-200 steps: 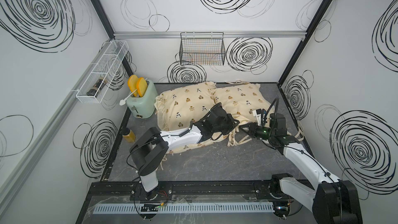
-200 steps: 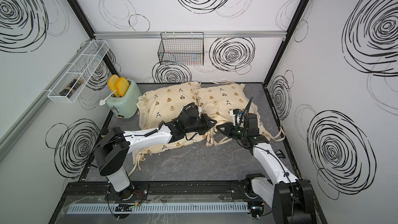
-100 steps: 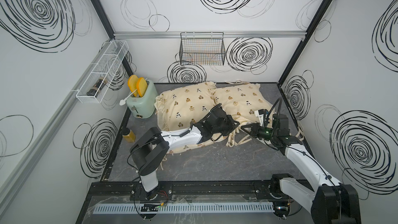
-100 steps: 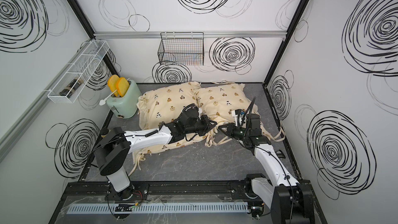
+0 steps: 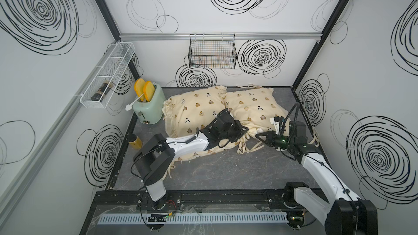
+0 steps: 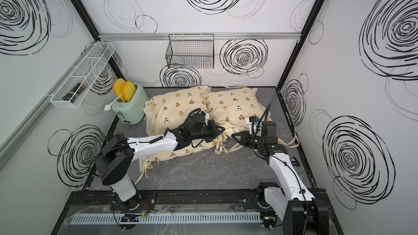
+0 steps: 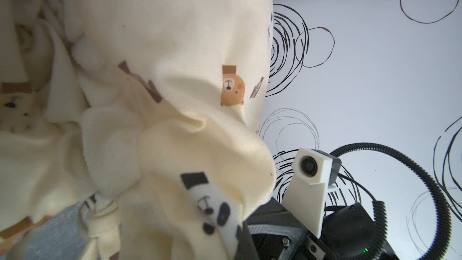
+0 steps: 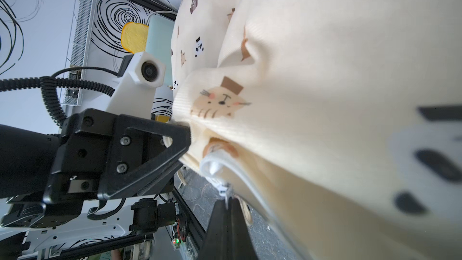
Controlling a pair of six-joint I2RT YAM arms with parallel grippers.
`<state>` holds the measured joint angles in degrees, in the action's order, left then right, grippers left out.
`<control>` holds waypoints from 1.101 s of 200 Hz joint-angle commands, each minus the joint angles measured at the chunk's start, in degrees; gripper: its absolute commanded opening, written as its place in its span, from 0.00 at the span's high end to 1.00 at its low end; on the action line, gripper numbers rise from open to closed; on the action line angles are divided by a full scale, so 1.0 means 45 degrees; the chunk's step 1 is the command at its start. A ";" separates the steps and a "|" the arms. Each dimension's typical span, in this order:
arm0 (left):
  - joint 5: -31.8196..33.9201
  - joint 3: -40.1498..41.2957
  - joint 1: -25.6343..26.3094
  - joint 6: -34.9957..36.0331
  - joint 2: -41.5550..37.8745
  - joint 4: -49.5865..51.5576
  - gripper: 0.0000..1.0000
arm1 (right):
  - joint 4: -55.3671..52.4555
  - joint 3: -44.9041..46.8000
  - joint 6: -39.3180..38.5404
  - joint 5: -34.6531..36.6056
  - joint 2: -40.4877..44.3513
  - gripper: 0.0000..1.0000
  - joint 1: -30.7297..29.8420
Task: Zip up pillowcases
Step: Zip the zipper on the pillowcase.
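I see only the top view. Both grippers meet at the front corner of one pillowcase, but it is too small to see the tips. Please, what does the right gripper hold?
Observer: In the right wrist view, the right gripper is shut on what looks like a small white zipper pull at the opening of the pillowcase.
Operator: And the left gripper?
Observer: The left gripper is shut on the cream edge of the pillowcase, just beside that opening.
Operator: Is the zipper closed there?
Observer: Not there. A white strip, likely zipper tape, shows in a gap between the fabric layers.
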<state>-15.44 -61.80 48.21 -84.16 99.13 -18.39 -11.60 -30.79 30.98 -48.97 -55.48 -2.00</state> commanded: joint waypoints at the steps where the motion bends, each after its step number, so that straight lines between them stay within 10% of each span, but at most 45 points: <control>1: 0.0814 0.0282 -0.0715 0.0129 -0.0735 -0.0335 1.00 | -0.1001 -0.0129 -0.0394 0.0642 0.0186 1.00 0.0424; 220: 0.0852 0.1385 -0.3580 0.0712 -0.2128 -0.0124 1.00 | -0.3835 -0.0189 -0.1899 0.1780 0.0540 1.00 0.3259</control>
<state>-15.68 -56.23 34.50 -81.45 91.44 -16.36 -24.10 -30.81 24.51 -44.25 -53.56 10.11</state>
